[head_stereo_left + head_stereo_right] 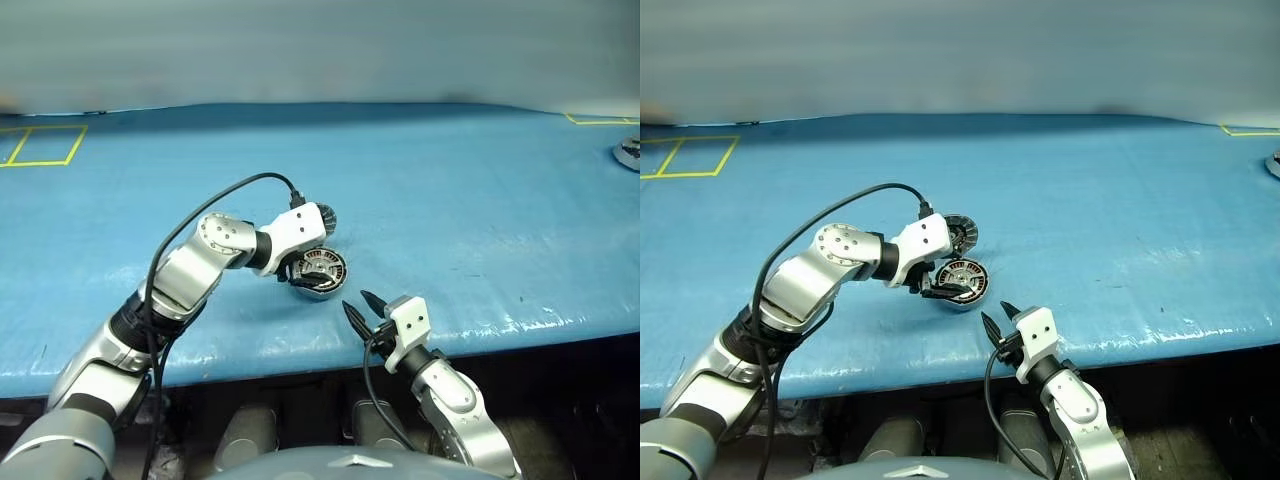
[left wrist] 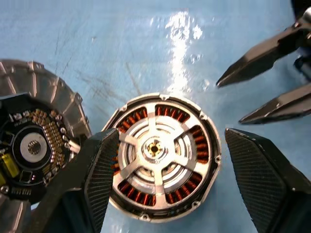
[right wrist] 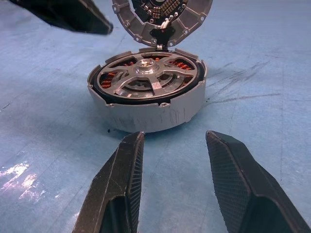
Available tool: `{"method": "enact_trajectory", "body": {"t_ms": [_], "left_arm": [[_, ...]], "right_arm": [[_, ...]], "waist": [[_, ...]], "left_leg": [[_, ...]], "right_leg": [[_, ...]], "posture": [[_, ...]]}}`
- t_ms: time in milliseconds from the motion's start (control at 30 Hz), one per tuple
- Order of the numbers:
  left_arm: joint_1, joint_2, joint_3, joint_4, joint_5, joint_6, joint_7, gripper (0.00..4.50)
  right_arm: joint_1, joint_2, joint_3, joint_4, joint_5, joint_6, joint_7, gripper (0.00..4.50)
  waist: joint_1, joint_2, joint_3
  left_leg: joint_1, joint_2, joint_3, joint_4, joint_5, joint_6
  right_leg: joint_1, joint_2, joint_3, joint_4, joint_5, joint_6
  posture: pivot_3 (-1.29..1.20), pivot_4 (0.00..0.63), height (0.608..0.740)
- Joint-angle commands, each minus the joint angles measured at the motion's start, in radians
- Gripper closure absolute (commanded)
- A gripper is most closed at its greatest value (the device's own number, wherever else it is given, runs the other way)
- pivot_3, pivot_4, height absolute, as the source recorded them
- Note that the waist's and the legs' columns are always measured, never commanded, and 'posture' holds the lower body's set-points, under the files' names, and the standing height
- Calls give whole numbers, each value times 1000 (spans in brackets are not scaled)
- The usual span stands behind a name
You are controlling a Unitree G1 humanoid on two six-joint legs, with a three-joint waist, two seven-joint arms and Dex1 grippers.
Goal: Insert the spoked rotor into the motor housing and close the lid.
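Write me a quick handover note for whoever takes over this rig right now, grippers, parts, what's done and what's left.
Left gripper: open, fingers either side of the motor housing, holding nothing.
Right gripper: open, empty, hovering just short of the housing.
Spoked rotor: already seated in the housing, on the blue table.
Lid: still swung open, upright on its hinge.
Left to do: close the lid.

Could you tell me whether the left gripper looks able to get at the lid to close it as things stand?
Probably yes. The lid stands open right beside the left gripper, whose open fingers straddle the motor housing with the spoked rotor already seated. Nothing lies between them; the right gripper waits apart.
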Motion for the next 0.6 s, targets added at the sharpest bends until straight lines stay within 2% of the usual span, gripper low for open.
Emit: {"method": "enact_trajectory", "body": {"t_ms": [33,133,233,400,500,600], "left_arm": [[21,20,94,-89,-77,39,-13,1102],[98,49,145,-158,-138,80,-16,1818],[234,44,211,-232,-213,123,18,2882],[566,26,361,-238,-266,-37,48,4486],[682,10,446,-121,-233,-201,76,4486],[664,-9,505,32,-220,-296,109,4486]], "right_arm": [[-8,-8,-18,-50,21,-1,7,2371],[-21,-15,-58,-69,32,6,-7,2371],[-38,-23,-97,-97,48,39,-19,2371],[-59,-25,-74,-140,50,73,-14,2371],[-66,-11,-24,-144,36,79,-15,2371],[-65,2,16,-142,26,80,-22,2371]], "waist": [[-1,0,0],[-2,0,0],[1,0,0],[2,1,0],[8,1,0],[18,1,0]], "left_leg": [[0,0,0,0,0,0],[0,0,0,0,0,-1],[0,0,0,0,0,-1],[0,1,0,-2,0,-1],[1,2,-1,-1,0,-1],[1,1,-2,-1,2,-2]], "right_leg": [[0,0,0,0,0,0],[0,-1,0,0,0,0],[0,-1,1,0,1,-2],[-1,-2,2,0,2,-6],[-1,-3,0,0,-2,-12],[-1,-4,-2,0,-3,-10]], "posture": [[0,150,740],[0,150,740],[0,150,740],[0,150,740],[0,150,740],[0,150,740]]}}
